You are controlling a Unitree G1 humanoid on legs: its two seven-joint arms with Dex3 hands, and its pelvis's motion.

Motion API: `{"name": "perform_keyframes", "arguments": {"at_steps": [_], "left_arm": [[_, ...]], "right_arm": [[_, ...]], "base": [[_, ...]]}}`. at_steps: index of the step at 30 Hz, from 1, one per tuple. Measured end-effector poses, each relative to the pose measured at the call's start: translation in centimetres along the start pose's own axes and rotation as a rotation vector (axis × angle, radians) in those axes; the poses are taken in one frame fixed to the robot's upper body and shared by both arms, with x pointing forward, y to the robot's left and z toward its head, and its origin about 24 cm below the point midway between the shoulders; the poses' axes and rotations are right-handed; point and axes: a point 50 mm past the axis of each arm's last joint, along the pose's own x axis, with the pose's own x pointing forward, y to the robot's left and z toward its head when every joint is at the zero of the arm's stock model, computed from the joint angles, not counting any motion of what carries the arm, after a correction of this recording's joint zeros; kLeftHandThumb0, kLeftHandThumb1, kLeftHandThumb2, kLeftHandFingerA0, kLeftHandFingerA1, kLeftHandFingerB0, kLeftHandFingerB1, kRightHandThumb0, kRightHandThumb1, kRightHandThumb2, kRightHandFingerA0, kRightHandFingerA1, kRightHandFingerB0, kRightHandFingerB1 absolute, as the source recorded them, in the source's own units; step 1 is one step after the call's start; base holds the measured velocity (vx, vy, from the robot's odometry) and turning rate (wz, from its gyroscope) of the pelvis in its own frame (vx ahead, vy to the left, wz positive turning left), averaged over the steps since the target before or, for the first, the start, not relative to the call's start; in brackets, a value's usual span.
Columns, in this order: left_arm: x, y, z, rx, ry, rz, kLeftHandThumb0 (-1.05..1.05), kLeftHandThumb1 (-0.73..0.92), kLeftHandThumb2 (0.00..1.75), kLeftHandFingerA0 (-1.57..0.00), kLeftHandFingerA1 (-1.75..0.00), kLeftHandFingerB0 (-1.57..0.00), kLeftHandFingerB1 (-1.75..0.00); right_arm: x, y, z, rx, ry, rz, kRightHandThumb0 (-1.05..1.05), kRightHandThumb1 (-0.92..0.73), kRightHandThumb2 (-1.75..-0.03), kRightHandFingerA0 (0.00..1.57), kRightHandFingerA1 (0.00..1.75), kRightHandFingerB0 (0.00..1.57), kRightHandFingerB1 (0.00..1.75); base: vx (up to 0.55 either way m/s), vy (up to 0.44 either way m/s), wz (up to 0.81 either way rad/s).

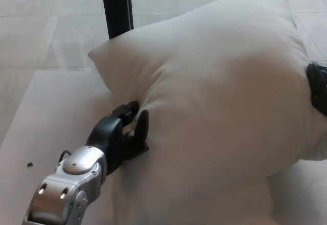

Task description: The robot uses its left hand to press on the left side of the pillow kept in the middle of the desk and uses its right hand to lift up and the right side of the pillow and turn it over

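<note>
Most of the view is taken up by the white pillow, which is sat on the pale desk and puffed up pretty high. Its top right corner gets cut off by the picture's upper edge, and the bottom of it runs out of the frame too, so the full outline can't be made out. Its left corner is seen poking up toward the back, just in front of a dark vertical post. Only a short stretch of that post is shown; its top is cropped off, and where it meets the floor is hidden behind the pillow.

The left hand is seen coming in from the lower left on a silver forearm, which is itself chopped off by the bottom edge. The hand is pushed into the pillow's left side, and a clear dent with creases is made in the fabric there. The black fingers are spread and laid against the cloth, nothing being clutched, though the tips are partly buried in the fold.

The right hand is barely shown, just a black sliver at the right edge against the pillow's right side. Whether its fingers are clenched or loose can't be told.

A tiny dark speck is spotted on the desk at the left; what it is can't be made out.
</note>
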Motion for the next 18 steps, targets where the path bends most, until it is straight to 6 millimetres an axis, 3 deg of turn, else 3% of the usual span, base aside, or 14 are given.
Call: {"name": "perform_keyframes", "arguments": {"at_steps": [2, 3, 4, 5, 6, 8, 9, 12, 13, 14, 15, 16, 17, 18], "left_arm": [[0.2, -0.3, -0.4, 0.023, 0.012, 0.010, -1.00, 0.55, 0.90, -0.21, -0.65, 0.00, 0.00], [0.4, -0.6, -0.5, 0.037, 0.014, 0.015, -0.81, 0.55, 0.57, -0.22, -0.67, 0.00, 0.00], [0.4, -0.7, -0.6, 0.044, 0.015, 0.018, -0.81, 0.55, 0.57, -0.22, -0.67, 0.00, 0.00], [0.5, -0.8, -0.8, 0.058, 0.016, 0.028, -0.77, 0.50, 0.56, -0.28, -0.97, 0.00, 0.00], [0.6, -1.0, -0.8, 0.068, 0.015, 0.032, -0.84, 0.44, 0.81, -0.65, -1.23, 0.00, -0.12], [0.8, -1.5, -1.1, 0.104, 0.016, 0.048, -0.86, 0.48, 0.83, -0.60, -1.19, 0.00, 0.00], [1.0, -1.9, -1.2, 0.118, 0.016, 0.056, -0.61, 0.43, 0.55, -0.59, -1.47, 0.00, 0.00], [1.4, -2.7, -1.5, 0.106, 0.014, 0.081, -0.64, 0.42, 0.55, -0.61, -1.40, 0.00, 0.00], [1.6, -3.0, -1.6, 0.103, 0.013, 0.087, -0.75, 0.42, 0.54, -0.44, -1.17, 0.00, 0.00], [1.7, -3.2, -1.7, 0.100, 0.013, 0.091, -0.81, 0.33, 0.73, -0.38, -0.85, 0.00, 0.00], [1.8, -3.5, -1.8, 0.099, 0.012, 0.096, -0.81, 0.33, 0.73, -0.38, -0.85, 0.00, 0.00], [1.9, -3.8, -1.9, 0.099, 0.011, 0.102, -0.74, 0.43, 0.54, -0.22, -0.82, 0.00, 0.00], [2.1, -4.1, -2.0, 0.103, 0.008, 0.106, -0.62, 0.48, 0.75, -0.38, -0.87, 0.00, 0.00], [2.2, -4.3, -2.0, 0.115, 0.005, 0.110, -0.46, 0.48, 0.79, -0.54, -1.06, 0.00, -0.20]], "right_arm": [[0.2, 1.2, 0.7, 0.001, -0.020, 0.033, -0.97, -0.71, -1.10, 0.29, 0.53, 0.13, 0.42], [0.2, 1.7, 1.2, 0.000, -0.032, 0.048, -0.91, -0.87, -0.67, 0.36, 0.45, 0.22, 0.30], [0.2, 1.9, 1.4, -0.001, -0.039, 0.055, -0.91, -0.87, -0.67, 0.36, 0.45, 0.22, 0.30], [0.2, 2.6, 1.9, 0.000, -0.054, 0.074, -0.91, -0.86, -0.66, 0.36, 0.45, 0.25, 0.31], [0.2, 3.0, 2.1, 0.003, -0.062, 0.083, -0.92, -0.86, -0.66, 0.32, 0.44, 0.23, 0.32], [0.1, 4.6, 2.8, 0.027, -0.086, 0.120, -0.92, -0.85, -0.67, 0.34, 0.44, 0.24, 0.32], [0.0, 5.3, 3.0, 0.036, -0.097, 0.135, -0.92, -0.85, -0.66, 0.35, 0.45, 0.23, 0.32], [-0.3, 7.5, 3.9, 0.061, -0.134, 0.190, -0.92, -0.85, -0.66, 0.38, 0.48, 0.23, 0.32], [-0.4, 8.1, 4.2, 0.064, -0.143, 0.205, -0.92, -0.85, -0.66, 0.38, 0.50, 0.24, 0.33], [-0.5, 8.6, 4.3, 0.065, -0.150, 0.220, -0.94, -0.83, -0.65, 0.38, 0.50, 0.24, 0.35], [-0.6, 9.2, 4.4, 0.065, -0.156, 0.234, -0.94, -0.83, -0.65, 0.38, 0.50, 0.24, 0.35], [-0.7, 9.7, 4.6, 0.065, -0.163, 0.250, -1.02, -0.70, -1.08, 0.31, 0.58, 0.18, 0.45], [-0.8, 10.2, 4.7, 0.061, -0.168, 0.261, -0.92, -0.85, -0.66, 0.35, 0.50, 0.18, 0.32], [-0.9, 10.5, 4.8, 0.045, -0.172, 0.269, -0.86, -0.66, -1.05, 0.31, 0.60, 0.08, 0.41]], "base": [[0.00, 0.000, 0.00], [0.00, 0.000, 0.00], [0.00, 0.000, 0.00], [0.00, 0.000, 0.00], [0.00, 0.000, 0.00], [0.00, 0.000, 0.00], [0.00, 0.000, 0.00], [0.00, 0.000, 0.00], [0.00, 0.000, 0.00], [0.00, 0.000, 0.00], [0.00, 0.000, 0.00], [0.00, 0.000, 0.00], [0.00, 0.000, 0.00], [0.00, 0.000, 0.00]]}}
